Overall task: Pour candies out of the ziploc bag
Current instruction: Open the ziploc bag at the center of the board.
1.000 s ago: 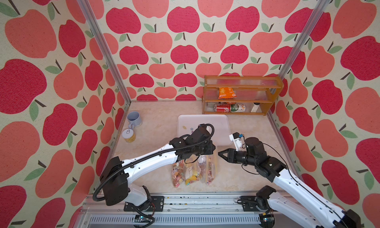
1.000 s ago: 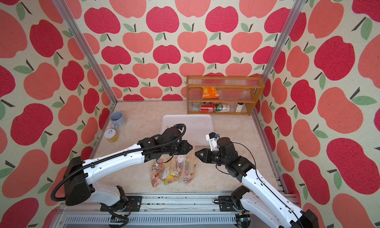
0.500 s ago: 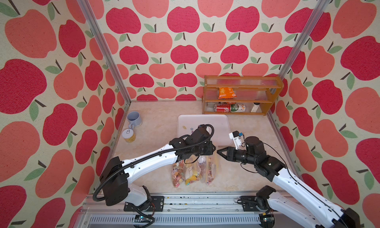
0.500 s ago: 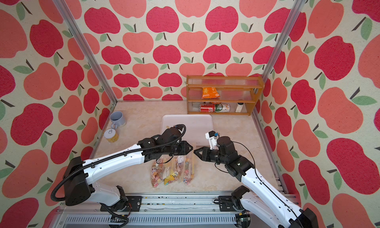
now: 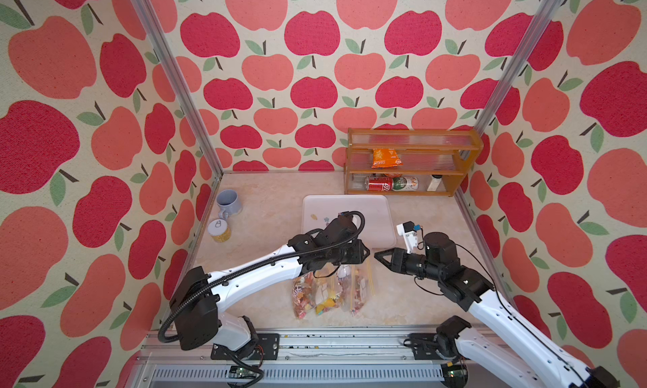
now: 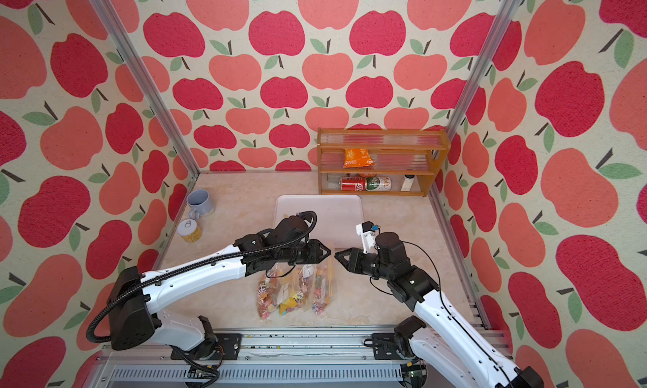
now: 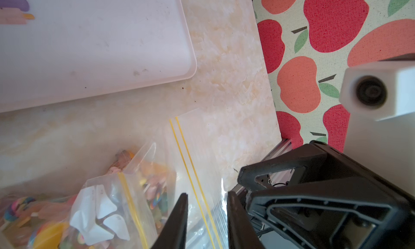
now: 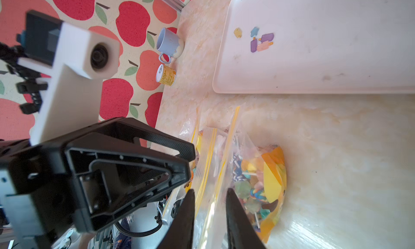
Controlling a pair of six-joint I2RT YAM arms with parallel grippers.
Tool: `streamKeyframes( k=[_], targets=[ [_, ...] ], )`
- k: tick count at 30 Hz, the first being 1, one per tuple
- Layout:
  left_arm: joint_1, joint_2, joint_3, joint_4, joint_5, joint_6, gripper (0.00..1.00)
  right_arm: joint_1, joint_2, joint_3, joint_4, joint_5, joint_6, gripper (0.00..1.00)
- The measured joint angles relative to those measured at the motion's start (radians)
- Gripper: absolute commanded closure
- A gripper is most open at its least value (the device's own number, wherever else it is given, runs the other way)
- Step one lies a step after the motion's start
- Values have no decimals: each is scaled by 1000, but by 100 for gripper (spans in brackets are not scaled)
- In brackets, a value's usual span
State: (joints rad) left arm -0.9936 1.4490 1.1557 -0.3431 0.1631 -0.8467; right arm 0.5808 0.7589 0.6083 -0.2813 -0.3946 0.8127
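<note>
Most of the candies (image 8: pixel 253 187) lie inside the ziploc bags (image 5: pixel 325 295), which rest flat on the table near the front, just short of the white tray (image 5: pixel 371 225). About 5 loose pieces (image 8: pixel 261 42) already sit on the tray.

The step in hand looks like getting hold of a bag's mouth. In both top views the left gripper (image 5: pixel 366 253) and right gripper (image 5: pixel 377 256) point at each other, tips nearly meeting, over the zip ends. The next move probably calls for each one to pinch 1 lip of the thin film, part the zip, then lift the far end over the tray.

The top views hide the jaws' spacing. The left wrist view shows the left gripper's fingers (image 7: pixel 183 205) slightly apart, with 2 yellow zip lines (image 7: pixel 190 167) running between them. The right wrist view shows the right gripper's fingers (image 8: pixel 231 203) equally apart over the zip band. Neither visibly clamps anything, though I cannot tell whether either touches the film.
</note>
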Motion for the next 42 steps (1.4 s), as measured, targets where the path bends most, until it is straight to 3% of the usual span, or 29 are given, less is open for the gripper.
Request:
streamKeyframes(
  k=[6,26,42],
  targets=[
    [-21,38,53,-16,-1,8,68,-74,-17,23,-36,-13,-11,74],
    [-26,127,90,-67,-1,10,74,-73,-14,-52,24,-98,16,74],
    [-21,129,98,-94,-28,6,92,-73,-14,-65,37,-105,23,74]
  ],
)
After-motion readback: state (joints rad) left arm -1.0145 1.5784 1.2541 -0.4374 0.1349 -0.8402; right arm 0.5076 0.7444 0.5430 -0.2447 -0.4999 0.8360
